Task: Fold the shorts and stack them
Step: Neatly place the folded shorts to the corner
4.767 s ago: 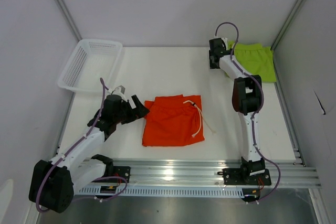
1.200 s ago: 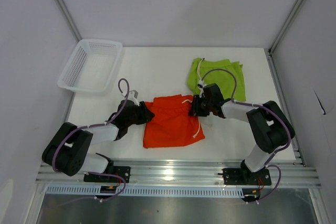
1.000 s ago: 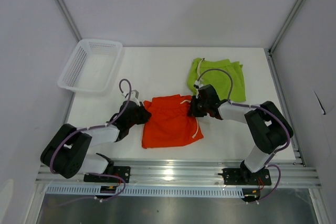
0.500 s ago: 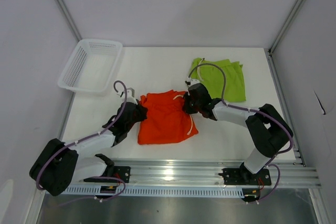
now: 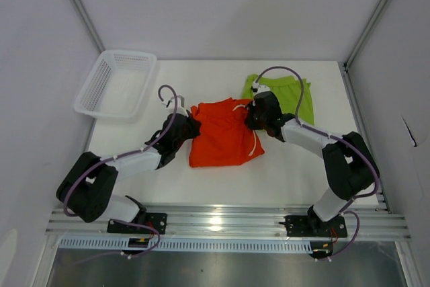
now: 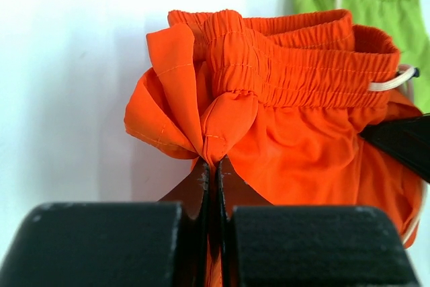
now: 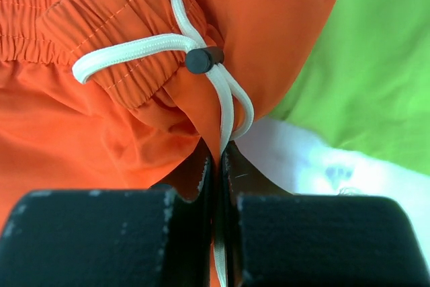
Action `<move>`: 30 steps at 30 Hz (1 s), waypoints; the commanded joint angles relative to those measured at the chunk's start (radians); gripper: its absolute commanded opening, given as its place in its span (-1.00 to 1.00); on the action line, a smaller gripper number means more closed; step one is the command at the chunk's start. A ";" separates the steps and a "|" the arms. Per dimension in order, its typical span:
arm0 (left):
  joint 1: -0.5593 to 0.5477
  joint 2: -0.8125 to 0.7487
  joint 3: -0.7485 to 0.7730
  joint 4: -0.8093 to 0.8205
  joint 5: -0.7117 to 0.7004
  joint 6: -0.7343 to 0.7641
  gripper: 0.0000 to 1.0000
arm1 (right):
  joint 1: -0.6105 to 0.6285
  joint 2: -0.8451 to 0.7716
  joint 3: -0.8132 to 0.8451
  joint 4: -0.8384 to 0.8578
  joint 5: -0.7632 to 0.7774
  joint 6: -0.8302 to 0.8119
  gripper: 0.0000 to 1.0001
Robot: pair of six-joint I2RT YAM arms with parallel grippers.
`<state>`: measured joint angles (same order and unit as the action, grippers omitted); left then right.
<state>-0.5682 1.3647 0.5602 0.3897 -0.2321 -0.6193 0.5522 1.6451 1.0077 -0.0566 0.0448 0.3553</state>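
We pinch the orange shorts (image 5: 225, 136) at 9 and 3 o'clock with the left gripper (image 6: 215, 166) and right gripper (image 7: 216, 149). Thin bites; the right seems partly on the drawstring (image 7: 134, 48), so it could slip and unfold.

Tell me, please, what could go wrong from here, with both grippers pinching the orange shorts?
1. The left gripper pinches only a small fold of the orange shorts; it may slip out if pulled.
2. The white drawstring runs between the fingers of the right gripper, so a pull may tug the cord, not the fabric.
3. The orange corner lies over the green shorts; dragging might rumple them.
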 commanded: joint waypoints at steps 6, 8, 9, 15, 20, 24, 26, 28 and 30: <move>-0.032 0.163 0.237 0.063 0.063 0.004 -1.00 | -0.093 -0.060 0.115 -0.029 -0.005 -0.038 -1.00; -0.047 0.203 0.297 0.058 0.076 0.006 -1.00 | -0.109 -0.073 0.126 -0.055 0.000 -0.044 -1.00; -0.053 0.217 0.311 0.052 0.077 0.006 -1.00 | -0.115 -0.086 0.130 -0.063 0.009 -0.045 -1.00; -0.075 0.345 0.483 0.044 0.134 -0.028 -1.00 | -0.225 -0.107 0.166 -0.107 -0.033 -0.049 -1.00; -0.099 0.483 0.671 0.081 0.158 -0.049 -1.00 | -0.352 -0.087 0.219 -0.138 -0.105 -0.047 -1.00; -0.101 0.614 0.825 0.084 0.241 -0.091 -1.00 | -0.420 -0.053 0.272 -0.167 -0.148 -0.047 -1.00; -0.102 0.655 0.897 0.061 0.261 -0.111 -1.00 | -0.458 -0.044 0.293 -0.172 -0.161 -0.047 -1.00; -0.104 0.694 0.969 0.045 0.277 -0.128 -1.00 | -0.474 -0.042 0.307 -0.186 -0.151 -0.056 -1.00; -0.107 0.715 1.000 0.034 0.280 -0.132 -1.00 | -0.495 -0.033 0.334 -0.210 -0.129 -0.062 -1.00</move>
<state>-0.6640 2.0712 1.4712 0.3977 0.0048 -0.7113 0.0776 1.6066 1.2686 -0.2508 -0.0795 0.3126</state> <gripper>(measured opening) 0.012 0.023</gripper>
